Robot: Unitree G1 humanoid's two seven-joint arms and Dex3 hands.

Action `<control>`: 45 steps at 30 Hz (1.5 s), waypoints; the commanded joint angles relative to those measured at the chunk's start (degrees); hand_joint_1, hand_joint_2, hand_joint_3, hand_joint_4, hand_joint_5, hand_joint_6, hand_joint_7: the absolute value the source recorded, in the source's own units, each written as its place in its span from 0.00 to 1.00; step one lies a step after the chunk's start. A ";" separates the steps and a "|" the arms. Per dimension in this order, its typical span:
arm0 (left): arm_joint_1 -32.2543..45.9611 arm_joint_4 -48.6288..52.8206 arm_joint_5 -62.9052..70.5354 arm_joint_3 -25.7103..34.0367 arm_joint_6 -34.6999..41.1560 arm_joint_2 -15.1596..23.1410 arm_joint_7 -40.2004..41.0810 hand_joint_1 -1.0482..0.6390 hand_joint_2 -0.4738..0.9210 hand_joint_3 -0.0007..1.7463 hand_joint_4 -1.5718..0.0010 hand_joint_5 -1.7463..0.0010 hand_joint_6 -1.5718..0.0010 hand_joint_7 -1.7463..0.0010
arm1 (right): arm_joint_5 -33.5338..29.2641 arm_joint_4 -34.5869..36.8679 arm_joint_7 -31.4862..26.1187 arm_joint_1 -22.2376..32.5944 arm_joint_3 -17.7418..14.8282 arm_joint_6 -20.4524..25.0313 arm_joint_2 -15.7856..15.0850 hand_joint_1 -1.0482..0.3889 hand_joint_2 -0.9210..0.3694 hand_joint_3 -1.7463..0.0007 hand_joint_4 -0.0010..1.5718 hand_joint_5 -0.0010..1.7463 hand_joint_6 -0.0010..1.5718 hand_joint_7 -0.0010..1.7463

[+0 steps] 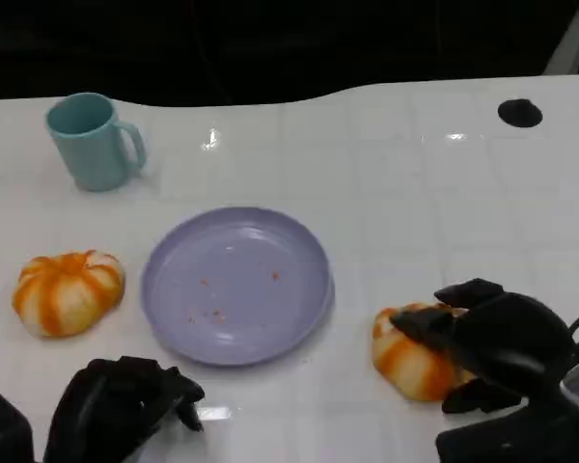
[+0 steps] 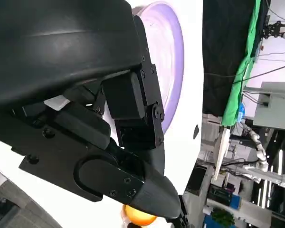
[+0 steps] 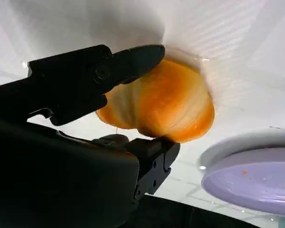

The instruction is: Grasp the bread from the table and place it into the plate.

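Note:
Two orange-and-white striped bread rolls lie on the white table. One bread (image 1: 68, 291) sits left of the purple plate (image 1: 236, 333). The other bread (image 1: 405, 365) lies right of the plate, and my right hand (image 1: 497, 340) reaches around it from the right. In the right wrist view black fingers (image 3: 133, 59) stand open on both sides of this bread (image 3: 168, 102), which still rests on the table beside the plate (image 3: 251, 178). My left hand (image 1: 121, 405) sits low at the near left, fingers curled in and holding nothing. The left wrist view shows the same curled left hand (image 2: 109, 123) before the plate (image 2: 173, 57).
A teal mug (image 1: 95, 141) stands at the far left behind the plate. A black round hole (image 1: 519, 113) marks the table's far right. The plate holds only a few crumbs. Open table lies between the plate and the right bread.

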 commanded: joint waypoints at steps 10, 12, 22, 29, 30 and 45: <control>1.27 -1.44 0.15 0.29 0.23 0.62 0.77 0.00 0.93 0.00 0.51 0.06 0.00 0.90 | 2.80 17.83 -21.37 -6.91 3.40 -9.55 2.24 0.57 0.13 0.61 0.50 1.00 0.57 0.61; 1.27 -1.37 0.09 0.33 0.20 0.61 0.67 0.00 0.93 0.00 0.51 0.06 0.00 0.90 | 2.71 18.69 -23.60 -7.31 3.83 -9.60 2.50 0.57 0.15 0.60 0.50 1.00 0.58 0.62; 1.32 -1.55 0.01 0.33 0.56 0.61 0.69 0.00 0.93 0.00 0.51 0.06 0.00 0.90 | 5.92 24.38 -36.23 -8.78 3.50 -16.48 4.37 0.64 0.40 0.36 0.58 1.00 0.51 0.89; 0.95 -0.28 -0.06 0.71 -0.05 0.67 0.51 0.00 0.93 0.00 0.51 0.06 0.00 0.90 | 12.74 27.06 -37.26 -9.40 1.04 -21.52 7.34 0.68 0.54 0.21 0.63 1.00 0.55 0.85; 0.86 -0.04 -0.10 0.79 -0.05 0.69 0.46 0.00 0.93 0.00 0.51 0.06 0.00 0.91 | 13.97 27.25 -36.57 -9.38 0.66 -22.11 7.84 0.68 0.55 0.20 0.64 1.00 0.56 0.84; 1.00 0.59 0.36 0.79 -0.65 0.60 0.34 0.00 0.93 0.00 0.51 0.06 0.00 0.90 | 22.64 28.47 -30.56 -14.34 -1.79 -28.15 15.97 0.69 0.68 0.01 0.67 1.00 0.55 0.97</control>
